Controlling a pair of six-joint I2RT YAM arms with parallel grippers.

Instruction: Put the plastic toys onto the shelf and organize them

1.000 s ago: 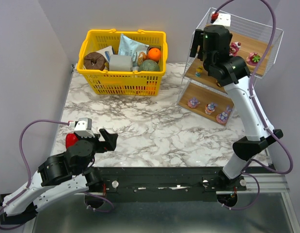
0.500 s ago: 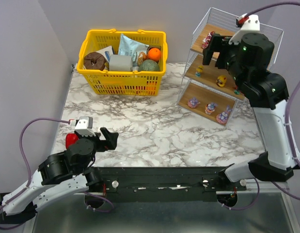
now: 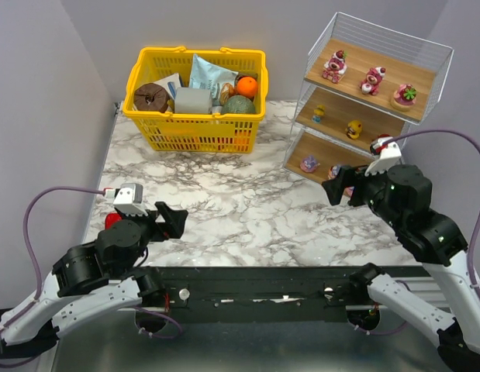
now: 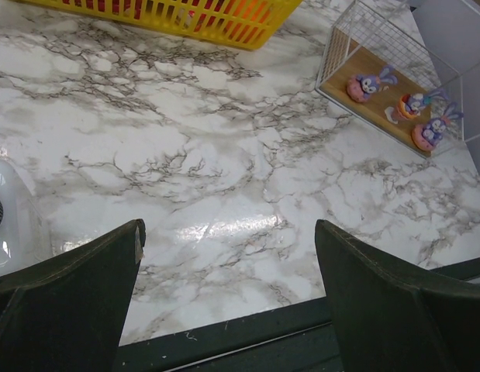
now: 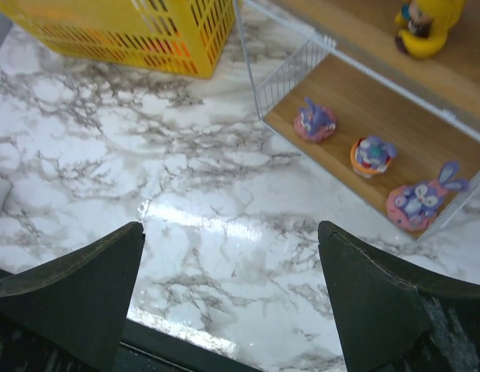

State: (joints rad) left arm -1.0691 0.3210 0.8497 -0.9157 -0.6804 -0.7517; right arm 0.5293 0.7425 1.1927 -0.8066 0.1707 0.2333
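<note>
Two open: L pincer (image 3: 174, 219), R pincer (image 3: 340, 186); shelf (image 3: 388, 68) long axis diag, toys (image 3: 333, 66) upright

Robotics lab, bench-bolted arms (image 3: 92, 271), bare walls (image 3: 38, 93)

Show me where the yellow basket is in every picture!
Top view: the yellow basket sits at the upper left, at the back of the table.
Left wrist view: only a strip of it shows along the top edge.
Right wrist view: its corner fills the top left.
Shared landmark: the shelf, whose bottom board holds purple bunny toys, lies right of the basket in every view.
</note>
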